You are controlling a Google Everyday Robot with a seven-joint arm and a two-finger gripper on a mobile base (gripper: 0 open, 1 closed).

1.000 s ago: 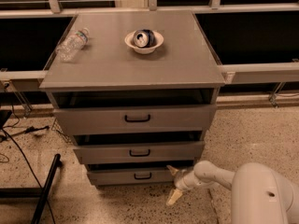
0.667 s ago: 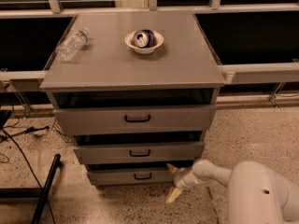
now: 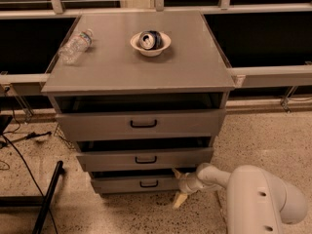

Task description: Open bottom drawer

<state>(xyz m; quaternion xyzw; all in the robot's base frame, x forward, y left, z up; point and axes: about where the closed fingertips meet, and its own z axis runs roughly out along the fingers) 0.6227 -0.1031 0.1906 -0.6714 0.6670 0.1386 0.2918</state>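
clear plastic bottle (image 3: 74, 45) lying on matte grey surface (image 3: 122, 74); round white bowl (image 3: 150, 44) cradling can (image 3: 148, 39), stops it rolling. bottom drawer (image 3: 117, 184) lowest in cabinet, grey metal, slightly out, small black loop handle (image 3: 148, 183). hand (image 3: 177, 186) spread at drawer's right end, off handle, probably to hook front edge.

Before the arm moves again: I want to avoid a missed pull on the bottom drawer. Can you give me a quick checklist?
1. Target found: bottom drawer, lowest of three: ok.
2. Tool on its handle: not ok, it sits at the drawer's right end.
3. Tool's grip on anything: none.
4. Drawer fully out: not ok, only a narrow dark gap shows above it.
5. Bottle and bowl set back from the top's front edge: ok.
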